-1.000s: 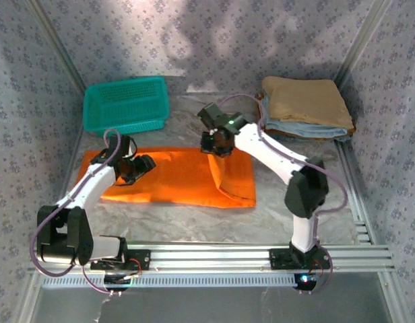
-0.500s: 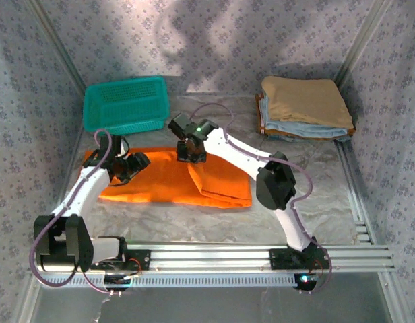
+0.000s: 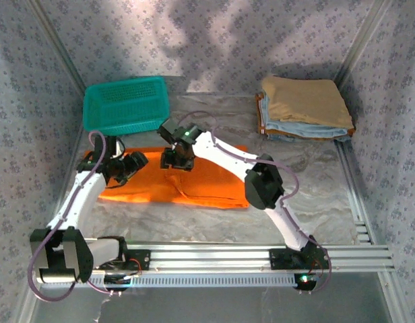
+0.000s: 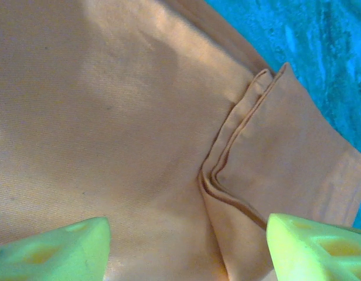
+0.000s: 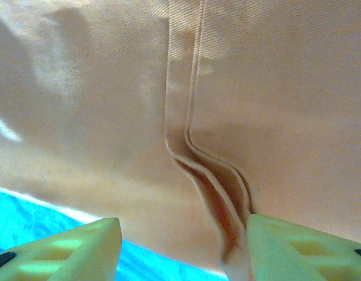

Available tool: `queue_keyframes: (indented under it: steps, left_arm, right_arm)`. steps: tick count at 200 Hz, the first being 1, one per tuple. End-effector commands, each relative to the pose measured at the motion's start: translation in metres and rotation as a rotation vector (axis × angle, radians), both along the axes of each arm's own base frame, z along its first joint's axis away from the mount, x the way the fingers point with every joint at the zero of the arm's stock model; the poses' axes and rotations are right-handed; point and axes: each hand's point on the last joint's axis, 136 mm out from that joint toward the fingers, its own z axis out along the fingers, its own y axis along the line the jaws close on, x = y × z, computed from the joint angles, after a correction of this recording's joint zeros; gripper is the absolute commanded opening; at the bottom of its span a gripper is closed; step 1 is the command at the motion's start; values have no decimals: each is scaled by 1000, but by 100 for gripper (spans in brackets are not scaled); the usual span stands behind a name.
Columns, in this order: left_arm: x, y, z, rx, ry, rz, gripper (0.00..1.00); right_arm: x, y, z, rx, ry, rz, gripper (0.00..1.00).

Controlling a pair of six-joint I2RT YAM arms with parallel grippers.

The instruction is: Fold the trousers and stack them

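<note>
— Looking from the left, what may go wrong?
— The left gripper, jaws apart and empty, hovers over the left end of the trousers, which lie at centre-left. The teal basket is just above; a wide swing may hit its rim.
— And the middle?
— The right gripper, jaws also spread, holds nothing. One finger is just beside a raised pleat and may drag it.
— Free room?
— Bare table at lower right, below the folded stack.

White arms, black joints, purple cables, yellow-green fingertips.
</note>
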Motion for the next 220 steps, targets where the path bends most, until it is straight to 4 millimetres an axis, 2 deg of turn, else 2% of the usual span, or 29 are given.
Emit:
queue_keyframes:
  steps: [1, 20, 44, 56, 70, 90, 114, 130, 155, 179, 202, 220]
  left_arm:
    - [5, -8, 19, -35, -36, -25, 70]
    - [11, -18, 18, -34, -34, -48, 70]
    - [21, -32, 18, -20, -28, -78, 69]
    - [24, -37, 16, -12, -19, -87, 69]
    - [25, -40, 13, -14, -8, -89, 68]
    - [21, -37, 12, -4, -3, -80, 68]
    - [13, -29, 20, 22, -24, -62, 68]
    - [7, -23, 24, 25, -31, -49, 68]
    - [-1, -11, 27, 23, -39, -24, 68]
    - [-7, -4, 28, 18, -44, -8, 69]
    - [-9, -6, 27, -1, -47, -11, 69]
    - [-8, -10, 25, -27, -45, -15, 69]
  right_arm:
    - [-7, -30, 56, 37, -61, 22, 60]
    - [7, -63, 52, 7, -86, -41, 58]
    - [18, -74, 37, 25, -69, -73, 51]
    - [21, -73, 22, -2, -53, -71, 40]
    - [23, -67, 6, -22, -26, -55, 13]
    - [21, -57, -5, -82, -35, -17, 0]
    - [16, -61, -38, -181, -6, 2, 0]
    - [4, -49, -53, -181, 34, 56, 0]
    - [-39, 0, -42, -49, 40, 231, 0]
    - [-72, 24, -40, 44, 69, 332, 0]
    - [-88, 17, -56, 31, 143, 344, 0]
    - [-84, 5, -54, 43, 165, 320, 0]
